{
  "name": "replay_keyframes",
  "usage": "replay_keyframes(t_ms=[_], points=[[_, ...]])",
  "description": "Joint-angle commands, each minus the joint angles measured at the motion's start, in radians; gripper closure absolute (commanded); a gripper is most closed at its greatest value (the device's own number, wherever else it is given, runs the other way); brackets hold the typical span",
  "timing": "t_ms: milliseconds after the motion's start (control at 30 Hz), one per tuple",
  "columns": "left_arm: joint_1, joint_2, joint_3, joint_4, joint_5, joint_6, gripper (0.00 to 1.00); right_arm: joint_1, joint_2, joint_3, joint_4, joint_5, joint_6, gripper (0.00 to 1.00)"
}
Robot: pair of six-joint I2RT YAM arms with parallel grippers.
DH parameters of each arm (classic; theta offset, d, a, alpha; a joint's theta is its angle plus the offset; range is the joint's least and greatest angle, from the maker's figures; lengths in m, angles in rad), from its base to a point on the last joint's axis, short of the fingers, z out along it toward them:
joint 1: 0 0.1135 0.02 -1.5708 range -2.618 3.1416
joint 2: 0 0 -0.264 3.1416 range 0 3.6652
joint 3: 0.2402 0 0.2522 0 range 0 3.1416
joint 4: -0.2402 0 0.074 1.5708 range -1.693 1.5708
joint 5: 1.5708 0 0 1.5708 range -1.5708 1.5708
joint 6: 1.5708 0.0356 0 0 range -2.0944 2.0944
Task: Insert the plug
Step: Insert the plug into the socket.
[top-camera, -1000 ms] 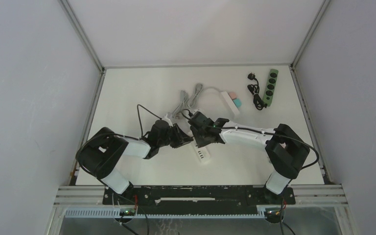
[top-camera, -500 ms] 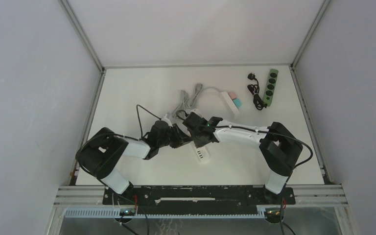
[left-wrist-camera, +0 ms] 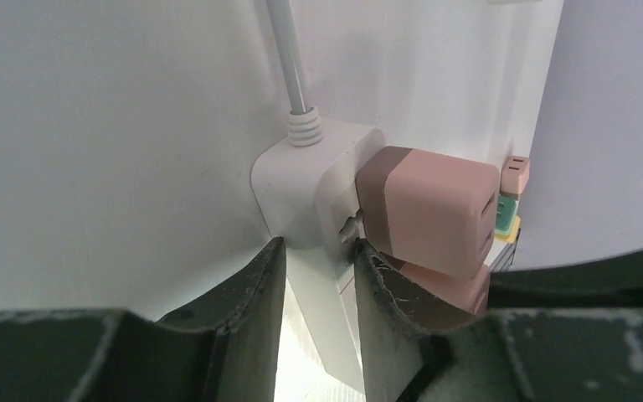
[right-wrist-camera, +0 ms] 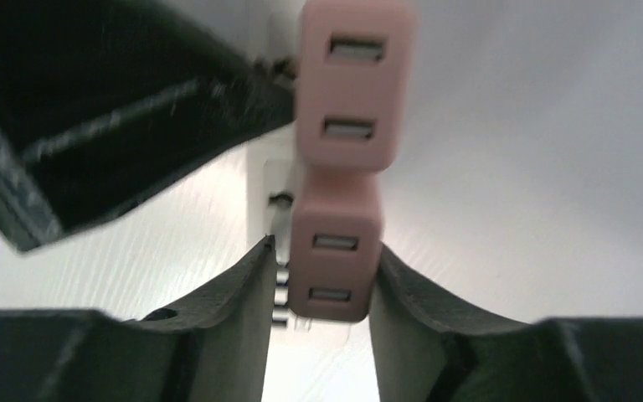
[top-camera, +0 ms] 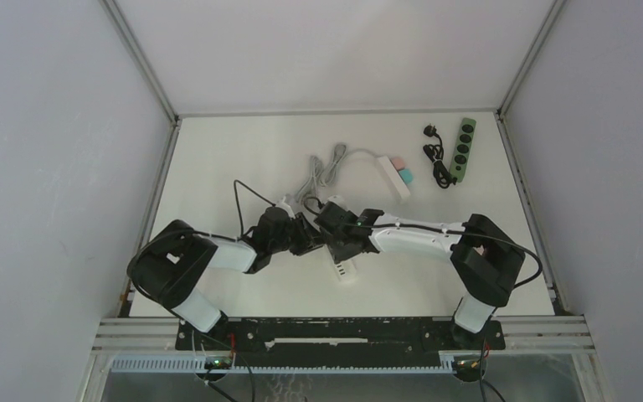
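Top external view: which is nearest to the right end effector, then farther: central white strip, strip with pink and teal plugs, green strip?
1. central white strip, beneath the right end effector.
2. strip with pink and teal plugs, behind it.
3. green strip, far right.

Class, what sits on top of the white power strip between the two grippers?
A pink charger and a second pink charger, which the right gripper straddles. The sockets beneath them are covered.
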Motion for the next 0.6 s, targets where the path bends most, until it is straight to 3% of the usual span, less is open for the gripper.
replay_keyframes(t_ms=[0,300,567], points=[[-0.002,-0.055,-0.014,-0.040,-0.026,0.019,0.58,0.053,-0.047,-0.018,-0.027,-0.047,0.040,0.46],[-0.003,-0.190,-0.011,-0.170,-0.091,0.069,0.48,0.072,-0.145,-0.064,0.009,0.011,0.069,0.24],[-0.002,-0.474,0.037,-0.494,-0.303,0.182,0.33,0.096,-0.178,-0.122,0.017,0.035,0.107,0.18]])
